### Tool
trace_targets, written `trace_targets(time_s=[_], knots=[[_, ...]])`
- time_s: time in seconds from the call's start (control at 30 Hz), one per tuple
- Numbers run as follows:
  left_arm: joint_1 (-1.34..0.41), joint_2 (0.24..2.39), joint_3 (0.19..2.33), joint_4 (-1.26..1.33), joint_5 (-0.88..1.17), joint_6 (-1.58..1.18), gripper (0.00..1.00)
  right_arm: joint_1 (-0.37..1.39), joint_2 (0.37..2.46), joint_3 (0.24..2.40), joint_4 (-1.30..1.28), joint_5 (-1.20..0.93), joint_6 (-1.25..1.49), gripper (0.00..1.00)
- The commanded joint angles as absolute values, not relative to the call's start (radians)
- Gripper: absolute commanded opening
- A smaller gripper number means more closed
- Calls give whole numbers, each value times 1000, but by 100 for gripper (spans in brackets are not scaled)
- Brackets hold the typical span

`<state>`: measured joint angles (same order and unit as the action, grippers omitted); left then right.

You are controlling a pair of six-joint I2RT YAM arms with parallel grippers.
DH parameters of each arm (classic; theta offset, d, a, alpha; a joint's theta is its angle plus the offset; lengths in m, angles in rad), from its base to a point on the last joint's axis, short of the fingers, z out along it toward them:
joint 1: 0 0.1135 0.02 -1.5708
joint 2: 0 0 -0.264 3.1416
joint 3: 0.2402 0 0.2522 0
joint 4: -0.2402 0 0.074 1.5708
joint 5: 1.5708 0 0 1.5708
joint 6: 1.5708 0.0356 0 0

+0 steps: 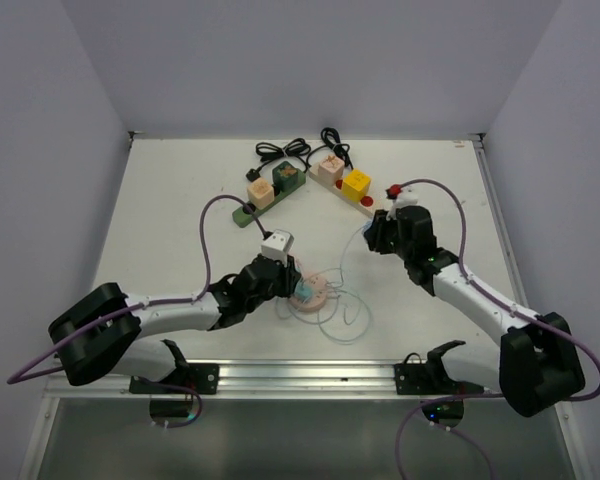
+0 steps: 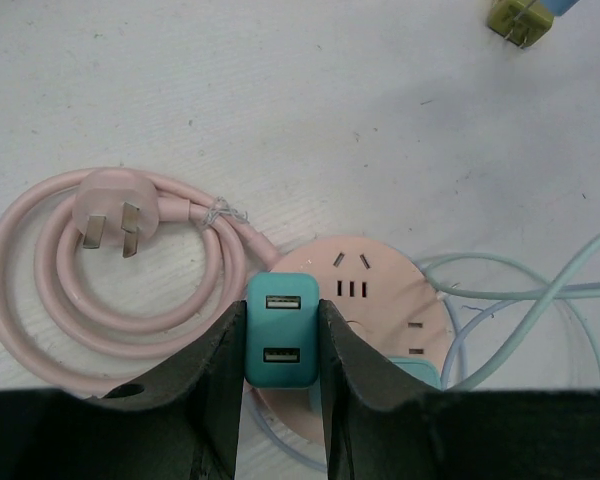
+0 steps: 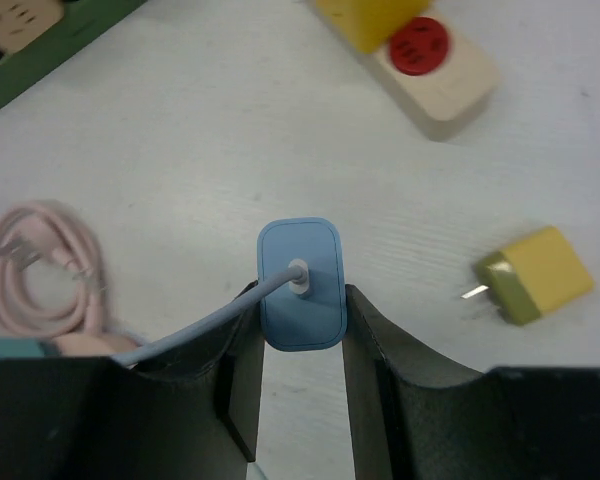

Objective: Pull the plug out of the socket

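My left gripper (image 2: 282,338) is shut on a teal two-port USB plug (image 2: 282,328) that stands over the near-left rim of the round pink socket (image 2: 380,300). I cannot tell whether its prongs are still in. In the top view the gripper (image 1: 300,292) is at the socket (image 1: 320,291) near table centre. My right gripper (image 3: 300,312) is shut on a blue plug (image 3: 300,285) with a pale blue cable. It holds the plug above the bare table, away from the socket (image 1: 372,236).
A coiled pink cord with its own plug (image 2: 110,215) lies left of the socket. Pale blue cable loops (image 2: 540,300) lie to its right. A yellow-green plug (image 3: 535,275) lies loose. A green strip (image 1: 265,195) and a wooden strip (image 1: 350,188) stand at the back.
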<state>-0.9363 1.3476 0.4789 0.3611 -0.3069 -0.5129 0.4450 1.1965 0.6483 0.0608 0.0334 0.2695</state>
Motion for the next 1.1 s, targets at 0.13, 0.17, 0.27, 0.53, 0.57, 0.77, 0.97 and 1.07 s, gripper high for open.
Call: trace_targets(time_s=[0.13, 0.17, 0.27, 0.53, 0.57, 0.77, 0.97, 1.07], knots=[[-928, 1304, 509, 218, -351, -506, 0, 192, 1222, 623, 3, 5, 437, 16], [-928, 1299, 511, 216, -348, -511, 0, 158, 1244, 626, 3, 5, 448, 16], [-925, 1293, 522, 201, -347, -509, 0, 97, 1269, 620, 20, -47, 463, 17], [-920, 1296, 540, 189, -350, -495, 0, 72, 1339, 629, 38, -144, 457, 30], [-919, 1298, 540, 189, -350, -495, 0, 72, 1342, 630, 43, -156, 456, 36], [-916, 1310, 540, 190, -342, -512, 0, 72, 1336, 638, 17, -201, 445, 54], [-916, 1328, 561, 186, -341, -509, 0, 72, 1226, 669, -92, -199, 430, 65], [-913, 1338, 577, 175, -345, -512, 0, 72, 1129, 696, -159, -192, 405, 69]])
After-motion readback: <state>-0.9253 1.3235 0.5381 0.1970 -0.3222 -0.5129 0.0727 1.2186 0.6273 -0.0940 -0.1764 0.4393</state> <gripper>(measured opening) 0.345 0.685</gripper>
